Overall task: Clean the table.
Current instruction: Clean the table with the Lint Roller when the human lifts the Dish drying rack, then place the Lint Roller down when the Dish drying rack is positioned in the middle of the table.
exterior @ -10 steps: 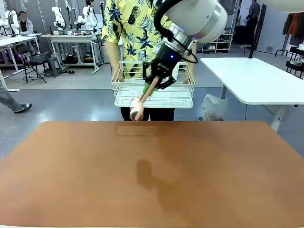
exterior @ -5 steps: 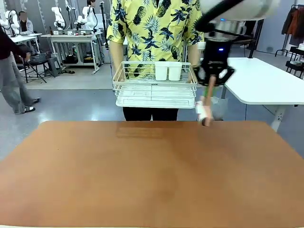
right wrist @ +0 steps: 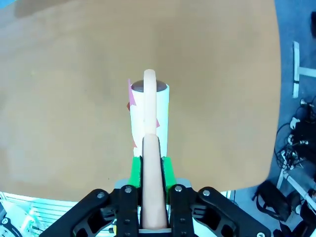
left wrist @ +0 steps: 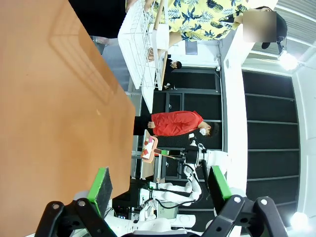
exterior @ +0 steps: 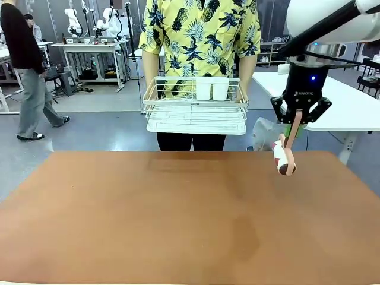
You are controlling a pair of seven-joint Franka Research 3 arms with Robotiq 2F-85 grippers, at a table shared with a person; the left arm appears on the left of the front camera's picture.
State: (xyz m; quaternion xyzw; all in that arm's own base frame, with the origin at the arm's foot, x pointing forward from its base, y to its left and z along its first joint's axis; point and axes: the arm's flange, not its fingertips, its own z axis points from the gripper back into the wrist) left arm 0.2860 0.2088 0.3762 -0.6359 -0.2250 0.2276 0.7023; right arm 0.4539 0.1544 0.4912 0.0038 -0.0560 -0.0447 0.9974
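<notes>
The reddish-brown table (exterior: 178, 219) fills the lower front view. My right gripper (exterior: 295, 123) hangs above its far right edge, shut on the wooden handle of a white lint roller (exterior: 285, 158) with pink marks, whose head points down well above the tabletop. In the right wrist view the roller (right wrist: 149, 111) runs out from between the green pads of the right gripper (right wrist: 150, 165) over the table (right wrist: 64, 98). My left gripper (left wrist: 160, 185) is open with nothing between its fingers, beside the table (left wrist: 44, 98).
A person in a yellow patterned shirt stands at the far edge holding a white wire dish rack (exterior: 196, 113) with two white cups (exterior: 211, 89) in it. A white table (exterior: 344, 101) stands at the right. Another person walks at the far left.
My right arm has carried the roller from in front of the rack to the right, and it now hangs over the table's far right edge. A person has walked in at the far left.
</notes>
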